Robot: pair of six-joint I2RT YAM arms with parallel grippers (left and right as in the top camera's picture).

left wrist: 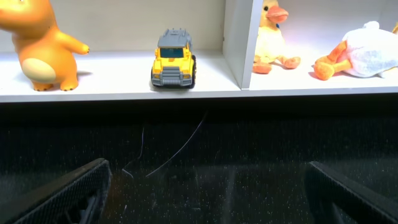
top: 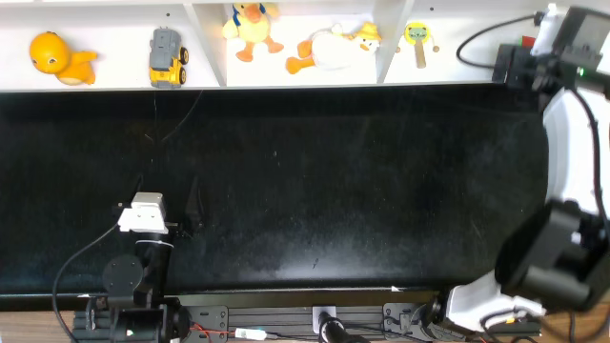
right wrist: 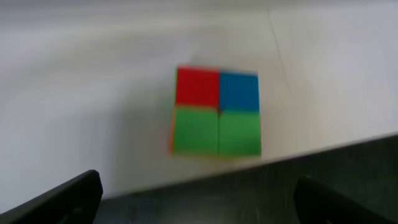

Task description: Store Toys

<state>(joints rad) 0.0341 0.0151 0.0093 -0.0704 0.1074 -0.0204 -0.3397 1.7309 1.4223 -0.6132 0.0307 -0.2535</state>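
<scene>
1. Our right gripper [right wrist: 199, 186] is spread wide and holds nothing; the left gripper [left wrist: 208, 168] is likewise open and empty.
2. The cube [right wrist: 216, 112] sits on the white shelf [right wrist: 93, 93], near its front edge.
3. We judge that a stray finger could nudge it off.

Your truck [top: 167, 57] has a yellow body with a grey roof and bumper, and the shelf [top: 114, 78] under it is white. On the truck's left-arm side, the rounded figure [top: 62, 57] is orange with a pale cream belly. On the truck's other side, the plush duck [top: 253, 29] is yellow with an orange beak and feet. Beyond it, the lying plush [top: 334, 48] is white with orange feet and a yellow cap. Farther still from the truck, the small toy [top: 417, 38] is yellow. Your cube [right wrist: 216, 111] shows one red, one blue and two green squares. The table [top: 334, 181] is black.
</scene>
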